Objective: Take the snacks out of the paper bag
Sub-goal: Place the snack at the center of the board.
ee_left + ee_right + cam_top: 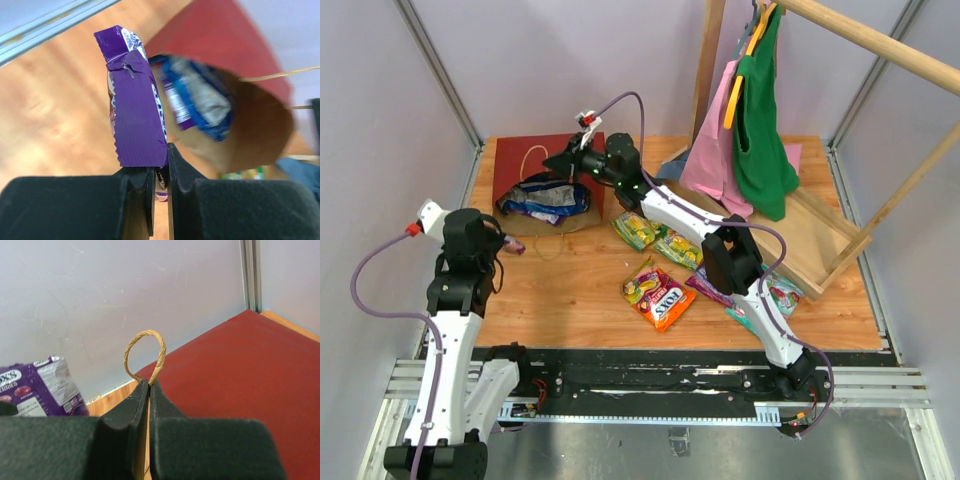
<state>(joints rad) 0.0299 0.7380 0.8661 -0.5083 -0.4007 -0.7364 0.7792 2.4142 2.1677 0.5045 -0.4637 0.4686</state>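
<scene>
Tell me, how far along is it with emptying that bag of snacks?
Done: several packets, like the orange packet and green packets, lie out on the table. In hand: the left gripper grips a purple packet, while the right gripper pinches the twine handle of the paper bag. Left: blue packets sit in the bag's mouth.

The right gripper (148, 385) is pressed closed on the twine handle (145, 333), and the handle's loop stands up above the fingertips. The red paper bag (235, 370) lies to its right, and a purple packet (45, 385) to its left.
</scene>
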